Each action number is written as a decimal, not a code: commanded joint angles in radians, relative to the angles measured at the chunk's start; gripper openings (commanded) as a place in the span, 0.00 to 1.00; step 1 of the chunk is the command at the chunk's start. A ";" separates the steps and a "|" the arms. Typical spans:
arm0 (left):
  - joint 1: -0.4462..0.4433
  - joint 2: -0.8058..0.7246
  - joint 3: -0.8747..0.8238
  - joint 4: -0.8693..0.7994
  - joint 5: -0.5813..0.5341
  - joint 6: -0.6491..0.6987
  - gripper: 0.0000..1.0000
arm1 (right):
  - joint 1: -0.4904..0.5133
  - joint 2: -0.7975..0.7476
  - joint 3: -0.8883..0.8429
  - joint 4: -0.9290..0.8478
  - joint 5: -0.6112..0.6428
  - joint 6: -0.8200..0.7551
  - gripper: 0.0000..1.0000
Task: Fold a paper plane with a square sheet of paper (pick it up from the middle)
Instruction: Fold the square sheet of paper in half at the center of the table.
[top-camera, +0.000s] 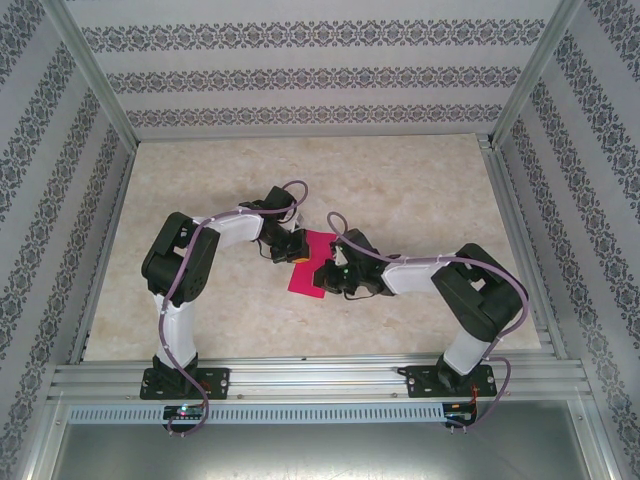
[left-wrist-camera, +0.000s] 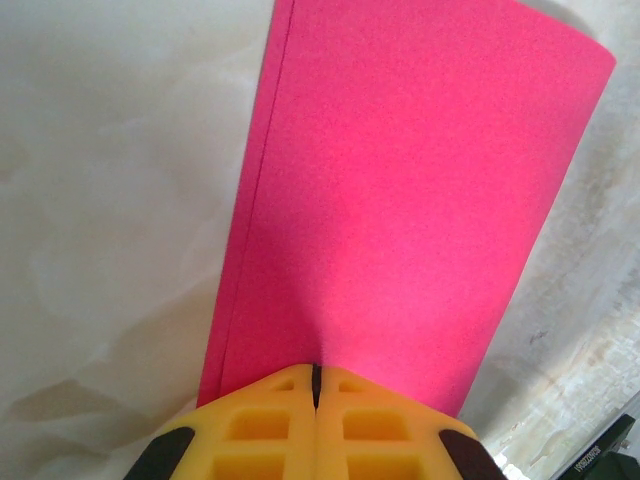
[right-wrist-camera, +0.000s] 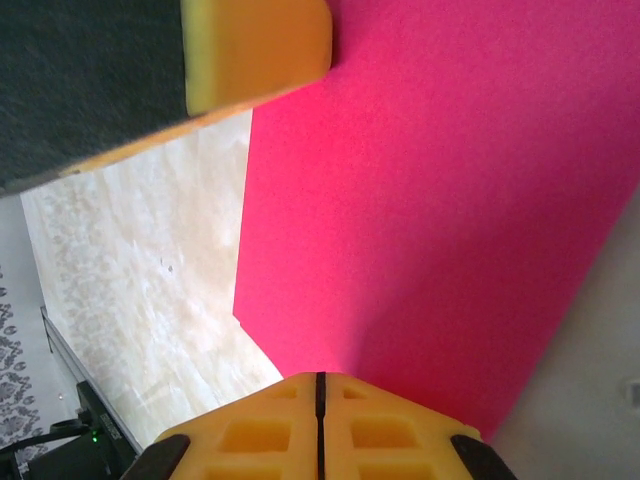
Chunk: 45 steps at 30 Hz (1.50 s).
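The square sheet of paper (top-camera: 309, 272) is magenta-pink, folded narrower, and lies flat near the middle of the table. In the left wrist view the paper (left-wrist-camera: 400, 200) shows a doubled edge along its left side. My left gripper (top-camera: 297, 254) is shut, its yellow tips (left-wrist-camera: 315, 369) down on the sheet's far-left end. From the right, my right gripper (top-camera: 329, 272) is also shut, its tips (right-wrist-camera: 320, 377) on the paper (right-wrist-camera: 430, 200) near one edge. I see paper between each pair of jaws. One left finger (right-wrist-camera: 255, 45) shows in the right wrist view.
The marble-patterned table (top-camera: 420, 180) stretches bare around the sheet. Patterned walls and aluminium posts (top-camera: 95, 80) enclose it, and a metal rail (top-camera: 320, 378) runs along the near edge by the arm bases.
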 joint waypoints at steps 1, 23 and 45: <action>-0.011 0.035 -0.001 -0.022 -0.038 0.030 0.04 | 0.015 0.031 -0.022 0.051 -0.023 0.008 0.07; -0.036 -0.087 -0.039 0.003 0.113 0.061 0.18 | 0.016 0.069 -0.024 0.064 0.013 0.025 0.09; -0.039 0.006 -0.063 -0.033 -0.030 0.073 0.10 | 0.038 -0.029 -0.055 0.040 0.023 0.023 0.09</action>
